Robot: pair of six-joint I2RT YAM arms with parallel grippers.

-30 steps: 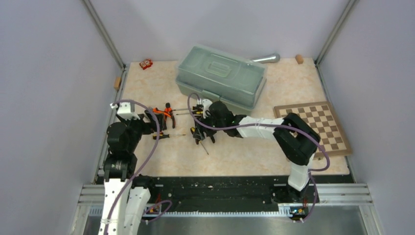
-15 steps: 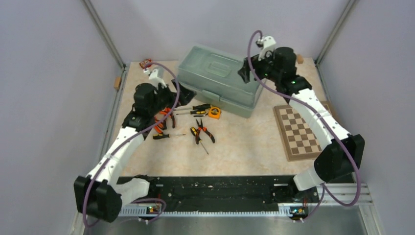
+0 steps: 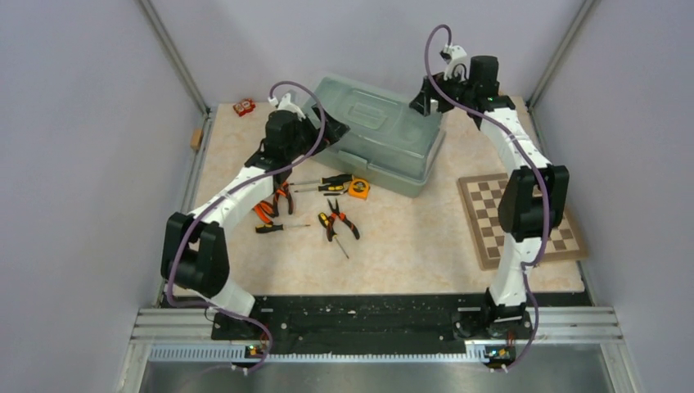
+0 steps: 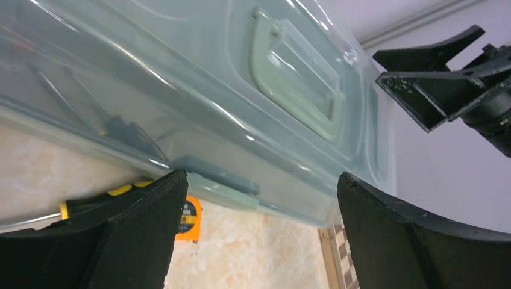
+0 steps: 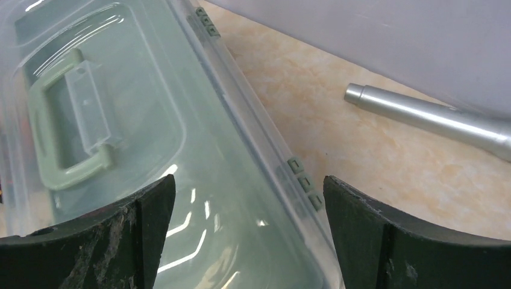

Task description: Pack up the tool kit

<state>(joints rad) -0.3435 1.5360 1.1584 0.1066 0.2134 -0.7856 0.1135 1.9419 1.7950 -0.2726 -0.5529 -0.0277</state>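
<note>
Tools lie loose on the desk (image 3: 409,237) as two robot arms close on the toolbox (image 3: 389,164) they are meant to fill. At the left of the overhead frame, the left end effector (image 3: 331,135) stands at the box's left end with its jaws spread wide and gripping nothing. Its wrist view looks along the translucent lid (image 3: 380,123) toward the front latch. Below it, at centre left, orange-black pliers (image 3: 338,221), yellow-black screwdrivers (image 3: 327,180) and a small orange tape measure (image 3: 358,187) rest near the box's front wall, none of them packed. The sage-green box sits at upper centre. Whether its lid is latched or already loosened cannot be told. At upper right, the right end effector (image 3: 424,102) hovers over the back right corner by the hinges, likewise spread and empty.

The step in hand appears to be grasping the box to reposition it. The next move probably calls for both arms to turn the closed box.

A grey metal cylinder (image 5: 434,117) lies behind the box and a chessboard (image 3: 520,217) at right, both outside the job. The desk is pale marbled beige, enclosed by plain lilac-grey walls (image 3: 82,164) on aluminium posts.
</note>
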